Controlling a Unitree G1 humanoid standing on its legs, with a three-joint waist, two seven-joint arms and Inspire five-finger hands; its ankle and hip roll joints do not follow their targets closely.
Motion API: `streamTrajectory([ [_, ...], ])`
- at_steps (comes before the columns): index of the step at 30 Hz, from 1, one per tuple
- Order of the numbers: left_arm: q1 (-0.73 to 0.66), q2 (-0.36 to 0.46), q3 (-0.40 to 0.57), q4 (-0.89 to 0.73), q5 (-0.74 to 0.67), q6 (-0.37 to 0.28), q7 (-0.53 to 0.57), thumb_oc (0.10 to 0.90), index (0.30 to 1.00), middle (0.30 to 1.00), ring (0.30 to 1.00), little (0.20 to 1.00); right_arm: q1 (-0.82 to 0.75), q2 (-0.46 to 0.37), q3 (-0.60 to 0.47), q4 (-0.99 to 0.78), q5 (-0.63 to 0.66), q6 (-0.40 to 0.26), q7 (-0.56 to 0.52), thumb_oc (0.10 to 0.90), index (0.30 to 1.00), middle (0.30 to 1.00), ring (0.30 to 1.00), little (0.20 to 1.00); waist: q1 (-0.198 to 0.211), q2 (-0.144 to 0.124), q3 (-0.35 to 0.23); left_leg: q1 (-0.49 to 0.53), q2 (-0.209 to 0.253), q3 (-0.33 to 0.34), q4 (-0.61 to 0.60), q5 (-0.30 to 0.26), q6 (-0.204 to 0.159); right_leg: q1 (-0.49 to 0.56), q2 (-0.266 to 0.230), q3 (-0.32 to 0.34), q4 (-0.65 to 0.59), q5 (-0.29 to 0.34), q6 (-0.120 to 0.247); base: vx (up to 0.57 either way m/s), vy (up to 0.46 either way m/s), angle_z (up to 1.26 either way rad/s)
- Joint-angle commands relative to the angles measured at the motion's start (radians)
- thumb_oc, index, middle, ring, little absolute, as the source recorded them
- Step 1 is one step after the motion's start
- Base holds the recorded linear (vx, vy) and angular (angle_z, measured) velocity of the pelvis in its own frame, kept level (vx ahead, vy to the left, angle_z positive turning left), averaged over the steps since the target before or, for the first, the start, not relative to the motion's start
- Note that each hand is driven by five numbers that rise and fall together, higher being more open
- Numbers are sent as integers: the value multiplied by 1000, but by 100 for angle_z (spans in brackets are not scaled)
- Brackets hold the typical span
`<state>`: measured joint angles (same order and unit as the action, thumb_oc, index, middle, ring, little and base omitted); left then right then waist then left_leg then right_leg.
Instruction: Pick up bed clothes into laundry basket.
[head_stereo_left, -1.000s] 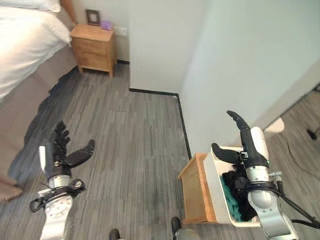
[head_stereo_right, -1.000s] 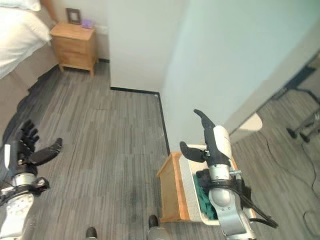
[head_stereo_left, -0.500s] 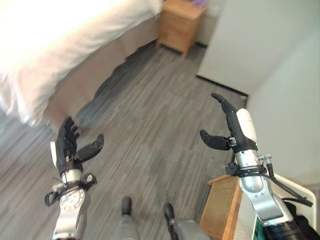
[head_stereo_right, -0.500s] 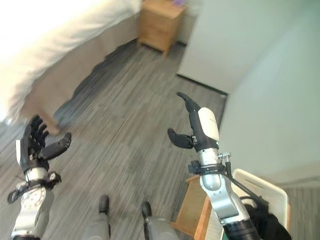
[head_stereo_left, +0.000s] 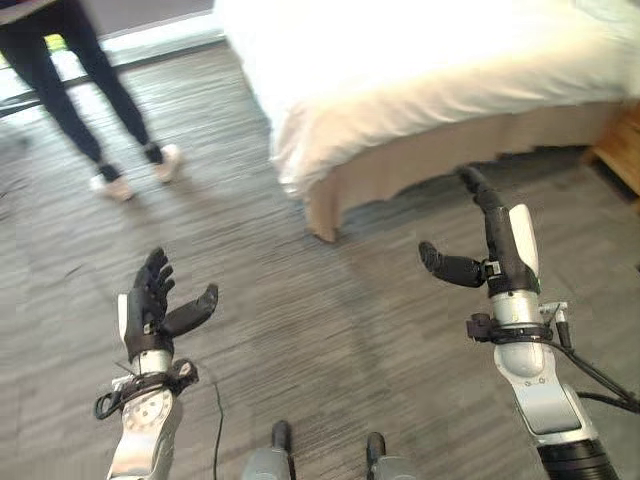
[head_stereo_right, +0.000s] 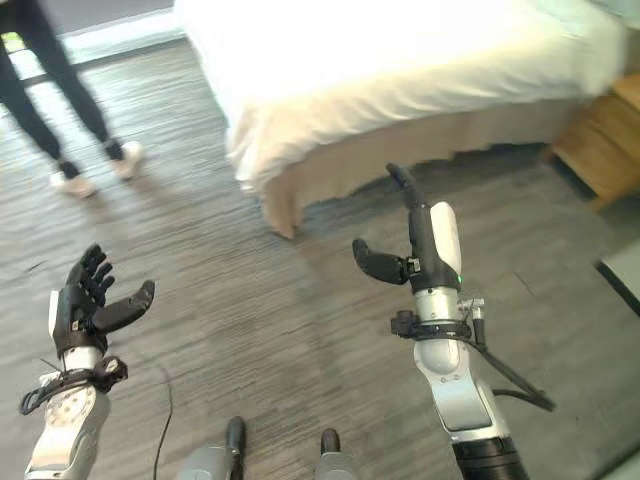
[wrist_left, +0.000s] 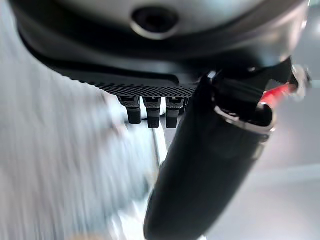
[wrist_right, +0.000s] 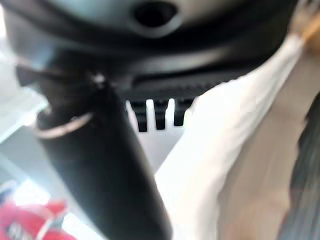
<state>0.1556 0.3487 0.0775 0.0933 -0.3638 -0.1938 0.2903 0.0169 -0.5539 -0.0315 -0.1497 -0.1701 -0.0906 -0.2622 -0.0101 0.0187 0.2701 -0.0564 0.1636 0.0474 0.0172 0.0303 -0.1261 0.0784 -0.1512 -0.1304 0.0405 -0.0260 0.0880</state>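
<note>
A bed with white bedding (head_stereo_left: 420, 60) and a tan base (head_stereo_left: 450, 165) stands ahead, its near corner close to the middle of the head views. My left hand (head_stereo_left: 150, 310) is raised at the lower left, fingers spread and straight, holding nothing. My right hand (head_stereo_left: 500, 250) is raised at the right, fingers straight and thumb out, empty, in front of the bed's tan side. The white bedding (wrist_right: 220, 150) also shows past the right hand's fingers in the right wrist view.
A person in dark trousers and light shoes (head_stereo_left: 110, 185) stands on the grey wood-look floor (head_stereo_left: 300, 320) at the upper left. A wooden nightstand (head_stereo_right: 600, 150) sits at the right edge beside the bed.
The camera has swung left: the basket has left the view, and a person has come in. Both hands stay raised and open.
</note>
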Motion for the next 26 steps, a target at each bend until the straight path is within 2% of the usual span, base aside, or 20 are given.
streamTrajectory([
  [1, -119, 99, -15, -98, 6, -46, -70, 800, 900, 900, 900, 900, 10, -9, -135, -34, 96, -41, -26, 800, 900, 900, 900, 900, -64, -60, -133, 15, -13, -12, -35, -55, -18, -33, -23, 69, -82, -40, 87, 128, 198, 86],
  [2, -119, 99, -15, -98, 6, -46, -70, 800, 900, 900, 900, 900, 10, -9, -135, -34, 96, -41, -26, 800, 900, 900, 900, 900, -64, -60, -133, 15, -13, -12, -35, -55, -18, -33, -23, 69, -82, -40, 87, 155, 255, 71],
  [3, -116, 113, -18, -80, 31, -36, -88, 800, 900, 900, 900, 900, 28, 39, -152, -23, 153, -55, -14, 800, 900, 900, 900, 900, -64, -53, -149, 36, -41, -17, -84, -44, -5, -43, -36, 82, -83, -21, 100, 118, 226, 28],
  [6, -130, 109, -14, -109, 57, -28, -71, 800, 900, 900, 900, 900, 41, 98, -138, 20, 195, -68, -3, 800, 900, 900, 900, 900, -48, -54, -167, 48, -66, -26, -104, -61, 15, -57, -45, 104, -98, 2, 116, 85, 199, 8],
  [11, -141, 88, -47, -82, 125, -8, -74, 800, 900, 900, 900, 900, 42, 135, -107, 99, 223, -77, -12, 800, 900, 900, 900, 900, -6, -68, -186, 71, -85, -20, -104, -85, 38, -68, -51, 108, -123, 34, 135, 41, 106, -1],
  [17, -111, 63, -69, -76, 128, -6, -91, 800, 900, 900, 900, 900, 74, 154, -83, 127, 228, -75, 0, 800, 900, 900, 900, 900, 16, -66, -199, 99, -84, -11, -104, -97, 44, -58, -47, 106, -128, 34, 138, 37, 51, -1],
  [26, -99, 48, -86, -64, 134, -7, -86, 800, 900, 900, 900, 900, 83, 152, -63, 139, 223, -82, -12, 800, 900, 900, 900, 900, 26, -59, -202, 115, -78, -6, -104, -97, 38, -51, -41, 90, -128, 29, 137, 5, 5, -4],
])
